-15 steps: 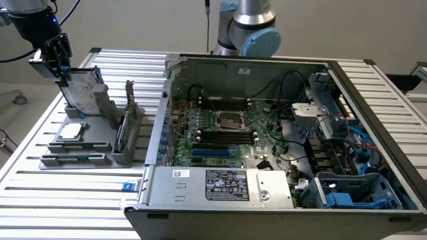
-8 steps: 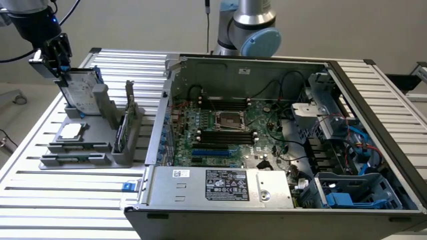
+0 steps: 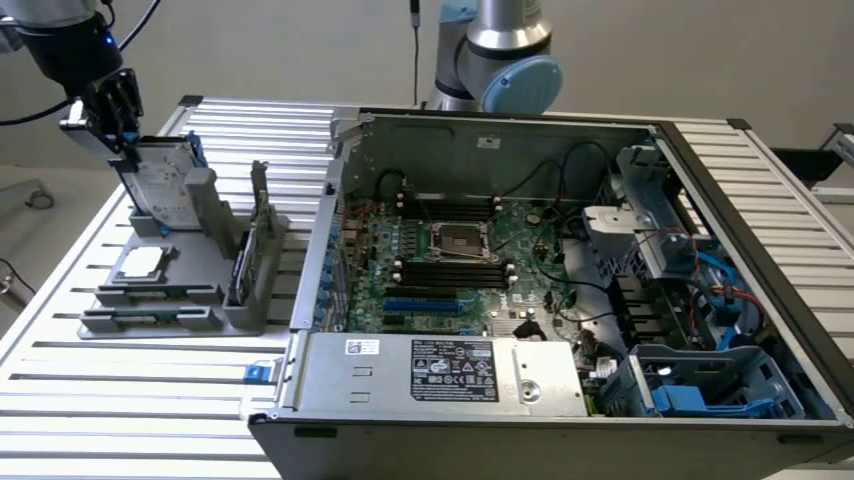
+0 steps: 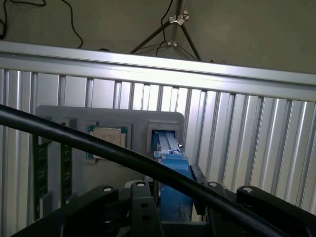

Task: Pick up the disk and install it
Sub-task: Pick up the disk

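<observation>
The disk (image 3: 167, 182), a silver drive with a white label in a blue carrier bracket, stands on edge in the back slot of a grey holder (image 3: 200, 305) at the exterior view's left. My gripper (image 3: 124, 135) hangs right over its top edge. In the wrist view the disk (image 4: 172, 158) shows edge-on, blue, with my gripper (image 4: 174, 200) astride it. One black finger (image 4: 144, 210) is on each side, close to the carrier. The jaws look open, and the disk rests in its slot.
The holder also carries a square silver chip (image 3: 142, 263) and upright memory boards (image 3: 248, 262). The open computer case (image 3: 534, 250) fills the exterior view's right, with blue drive bays (image 3: 694, 400) at its near corner. A black cable (image 4: 98, 148) crosses the wrist view.
</observation>
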`<state>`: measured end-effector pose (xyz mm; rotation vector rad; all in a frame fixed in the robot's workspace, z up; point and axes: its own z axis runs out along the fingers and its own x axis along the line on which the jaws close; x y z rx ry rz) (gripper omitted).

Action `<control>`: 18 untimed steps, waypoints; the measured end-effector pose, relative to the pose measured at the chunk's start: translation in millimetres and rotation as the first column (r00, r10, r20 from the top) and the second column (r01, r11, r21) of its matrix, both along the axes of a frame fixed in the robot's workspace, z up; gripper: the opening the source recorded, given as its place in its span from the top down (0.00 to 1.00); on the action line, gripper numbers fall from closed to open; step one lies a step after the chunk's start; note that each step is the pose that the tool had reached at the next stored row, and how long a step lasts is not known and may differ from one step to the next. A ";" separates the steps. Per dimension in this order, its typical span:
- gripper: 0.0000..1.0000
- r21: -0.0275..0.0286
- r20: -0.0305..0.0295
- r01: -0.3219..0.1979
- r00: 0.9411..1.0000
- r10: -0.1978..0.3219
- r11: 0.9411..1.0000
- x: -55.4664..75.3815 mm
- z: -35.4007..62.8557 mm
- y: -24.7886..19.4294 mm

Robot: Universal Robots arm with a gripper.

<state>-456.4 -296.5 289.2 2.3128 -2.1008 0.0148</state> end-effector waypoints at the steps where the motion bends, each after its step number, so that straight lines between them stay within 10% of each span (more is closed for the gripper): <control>1: 0.58 0.000 0.000 0.000 1.000 0.000 1.000 0.0 0.0 0.0; 18: 0.67 0.000 0.000 0.001 1.000 -0.001 1.000 0.0 -0.2 -5.0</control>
